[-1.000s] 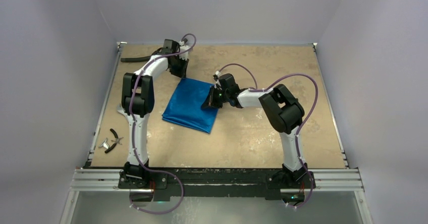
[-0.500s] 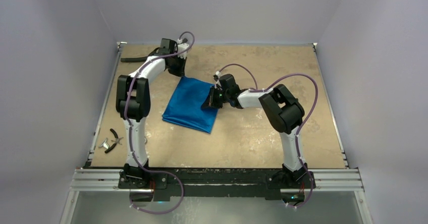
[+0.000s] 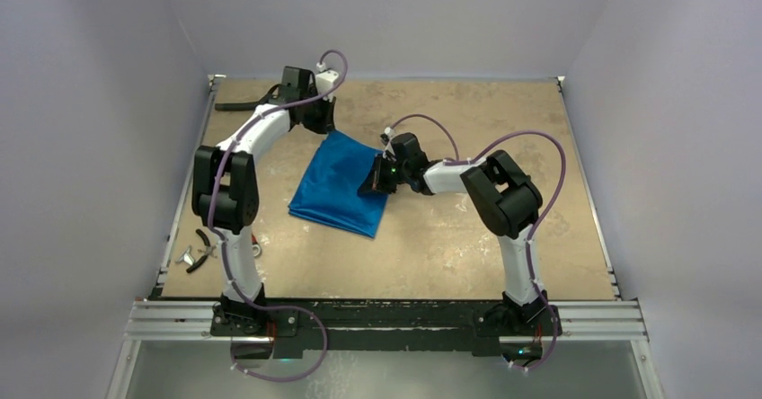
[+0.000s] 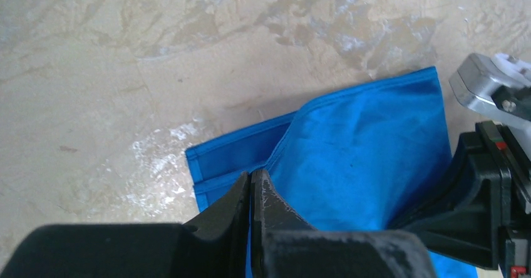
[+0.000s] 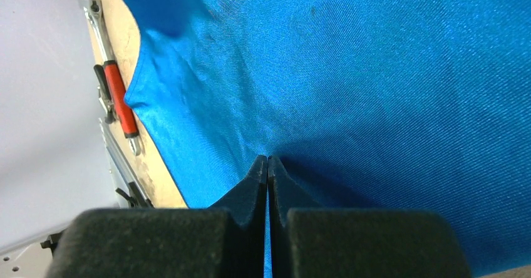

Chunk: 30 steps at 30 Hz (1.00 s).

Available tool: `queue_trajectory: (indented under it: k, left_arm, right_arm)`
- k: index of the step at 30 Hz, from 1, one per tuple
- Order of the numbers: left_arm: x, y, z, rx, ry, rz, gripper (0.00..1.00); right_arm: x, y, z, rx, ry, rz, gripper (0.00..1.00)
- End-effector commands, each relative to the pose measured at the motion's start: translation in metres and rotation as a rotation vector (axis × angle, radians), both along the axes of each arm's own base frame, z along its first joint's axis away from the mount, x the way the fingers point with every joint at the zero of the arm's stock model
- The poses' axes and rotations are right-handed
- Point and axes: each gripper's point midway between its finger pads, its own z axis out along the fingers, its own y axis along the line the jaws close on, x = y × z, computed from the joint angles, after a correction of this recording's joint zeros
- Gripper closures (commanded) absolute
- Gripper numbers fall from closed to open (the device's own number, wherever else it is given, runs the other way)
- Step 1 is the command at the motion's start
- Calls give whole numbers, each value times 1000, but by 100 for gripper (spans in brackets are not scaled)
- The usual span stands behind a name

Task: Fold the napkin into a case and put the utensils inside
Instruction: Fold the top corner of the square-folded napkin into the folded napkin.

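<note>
The shiny blue napkin lies folded as a broad rectangle in the middle of the table. My left gripper is at its far corner. In the left wrist view its jaws are shut on the top layer's hem, which rises off the lower layer. My right gripper sits on the napkin's right edge. In the right wrist view it is shut on a pinch of the napkin, with blue showing between the fingers. The utensils are near the table's left edge.
Black-handled pliers lie near the table's left edge. A red-handled wrench lies by that same edge behind the left arm. A black hose runs along the far left corner. Walls enclose the table on three sides.
The left gripper closed on the napkin's far corner. The left arm's elbow swung further left. The right arm stayed put, and the napkin's far corner rose.
</note>
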Motion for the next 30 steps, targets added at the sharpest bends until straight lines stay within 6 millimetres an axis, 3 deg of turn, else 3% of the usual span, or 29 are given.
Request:
queue_trajectory:
  k: [1, 9, 14, 19, 25, 30]
  left_arm:
    - [-14, -13, 22, -59, -35, -43, 100]
    - [-57, -27, 26, -163, 38, -78, 100]
    - [-74, -33, 31, -195, 36, -87, 100]
    - [-96, -41, 19, -222, 79, -86, 100]
    - [-124, -47, -6, -222, 151, -106, 100]
    - [-138, -49, -13, -226, 174, -120, 100]
  right_arm:
    - [-3, 0, 18, 14, -23, 5, 98]
    - [7, 0, 79, 139, -113, -25, 72]
    - [5, -5, 104, 236, -123, -56, 57]
    - [-1, -6, 105, 311, -53, -108, 52]
    - [-5, -10, 88, 344, 47, -197, 47]
    - [-8, -11, 76, 350, 111, -242, 39]
